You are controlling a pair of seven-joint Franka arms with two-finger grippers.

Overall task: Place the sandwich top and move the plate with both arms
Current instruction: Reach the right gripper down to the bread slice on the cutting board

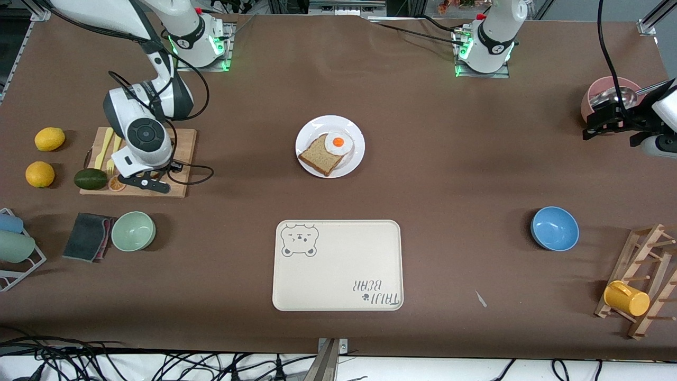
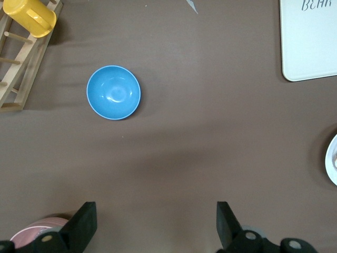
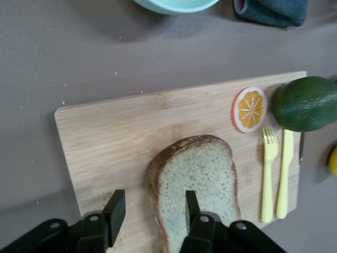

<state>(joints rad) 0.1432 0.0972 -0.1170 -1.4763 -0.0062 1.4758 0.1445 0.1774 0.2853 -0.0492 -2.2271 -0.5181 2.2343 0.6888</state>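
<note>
Straddling one long crust edge of the sandwich top (image 3: 196, 185), right gripper (image 3: 152, 211) low over the wooden cutting board (image 3: 121, 142), jaws apart, one on the crumb, one off the slice; rounded end pointing away. Well apart toward mid-worktop: plate (image 1: 353, 159) with bread and fried egg (image 1: 338, 143). Waiting over the pink bowl (image 1: 600, 87), left gripper (image 2: 156, 221), jaws wide.

The sandwich top (image 3: 197, 182) lies on the cutting board (image 3: 116, 137), beside the fork (image 3: 268, 179).
</note>
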